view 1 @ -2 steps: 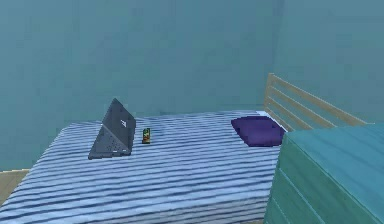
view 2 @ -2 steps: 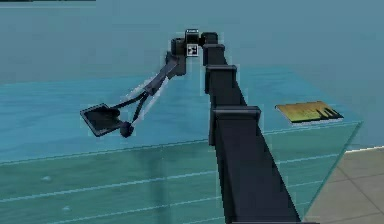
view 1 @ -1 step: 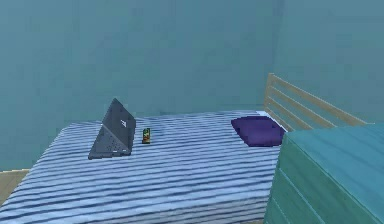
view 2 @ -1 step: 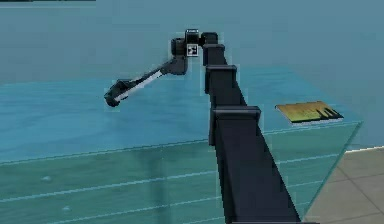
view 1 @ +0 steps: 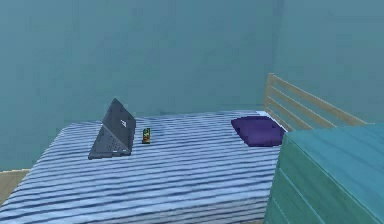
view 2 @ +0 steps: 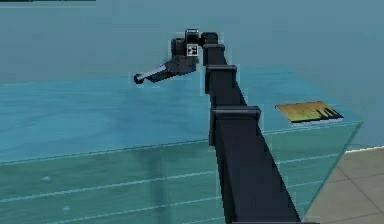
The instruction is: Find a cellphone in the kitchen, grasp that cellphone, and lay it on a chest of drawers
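Forward view, left to right: a bed [view 1: 170, 175] with a blue striped cover stands against a blue wall [view 1: 180, 50]. An open laptop [view 1: 113, 131] lies on the bed. Just beside it stands a small green and orange thing [view 1: 146, 136], too small to name. A purple pillow [view 1: 258, 130] lies near the wooden headboard [view 1: 305, 105]. The teal chest of drawers [view 1: 335, 180] fills the lower right corner.

Arm side view, left to right: the top of the chest of drawers [view 2: 90, 120] stretches across the picture. The gripper [view 2: 141, 78] shows against the line where that top meets the wall. Its fingers point left, with a small dark blob at their tips. I cannot tell whether it holds a cellphone or anything else. The dark arm [view 2: 235, 120] rises from the bottom edge. Right of the arm, a flat yellow and black thing [view 2: 308, 112] lies on the chest top near its corner.
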